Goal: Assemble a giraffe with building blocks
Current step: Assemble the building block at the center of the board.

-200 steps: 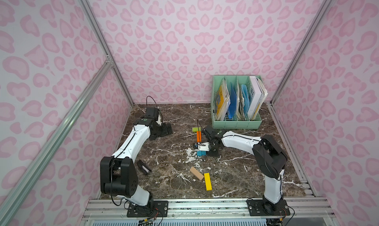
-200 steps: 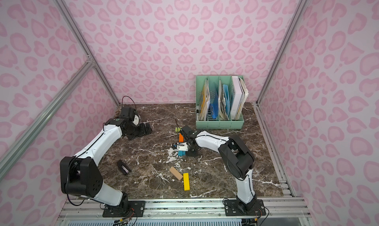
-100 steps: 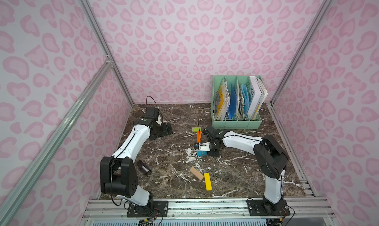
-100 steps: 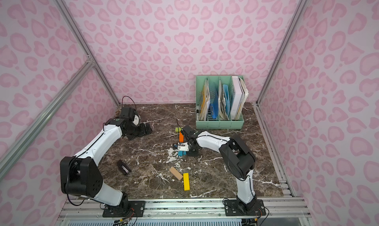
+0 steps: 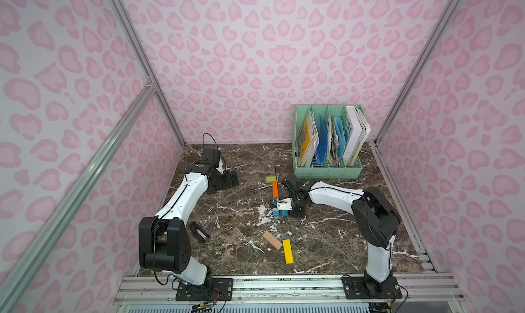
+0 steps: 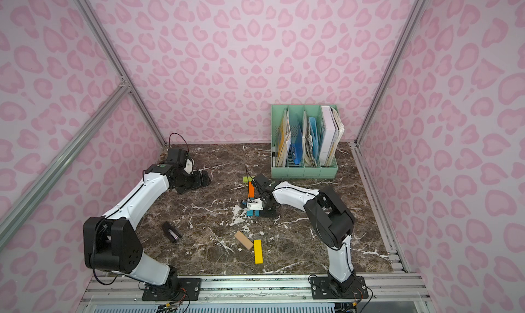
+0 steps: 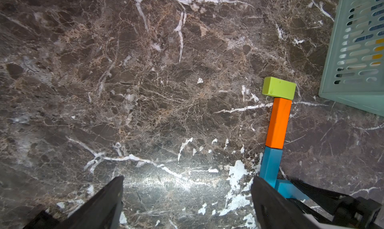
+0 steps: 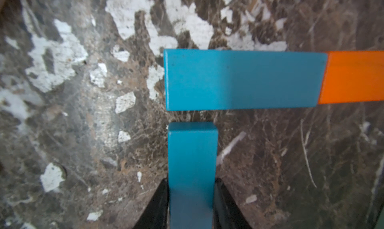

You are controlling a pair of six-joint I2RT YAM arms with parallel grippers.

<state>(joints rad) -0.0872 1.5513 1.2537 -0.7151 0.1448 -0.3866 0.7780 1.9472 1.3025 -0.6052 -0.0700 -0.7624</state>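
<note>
An orange block [image 7: 278, 123] and a teal blue block [image 8: 245, 79] lie end to end on the marble, mid-table, with a lime green block set crosswise at the orange one's far end. My right gripper [image 8: 191, 182] is shut on a second blue block [image 8: 192, 155]. That block points at right angles toward the first one's free end, with a narrow gap between them. In both top views the right wrist [image 5: 287, 208] covers most of these two. A tan block [image 5: 272, 240] and a yellow block [image 5: 287, 251] lie touching nearer the front. My left gripper [image 7: 187, 178] rests open and empty at the far left [image 5: 228, 181].
A mint green file rack [image 5: 326, 172] with books and folders stands at the back right, to the right of the green block. A small black oblong object [image 5: 199, 231] lies front left beside the left arm. Pink patterned walls enclose the table on three sides.
</note>
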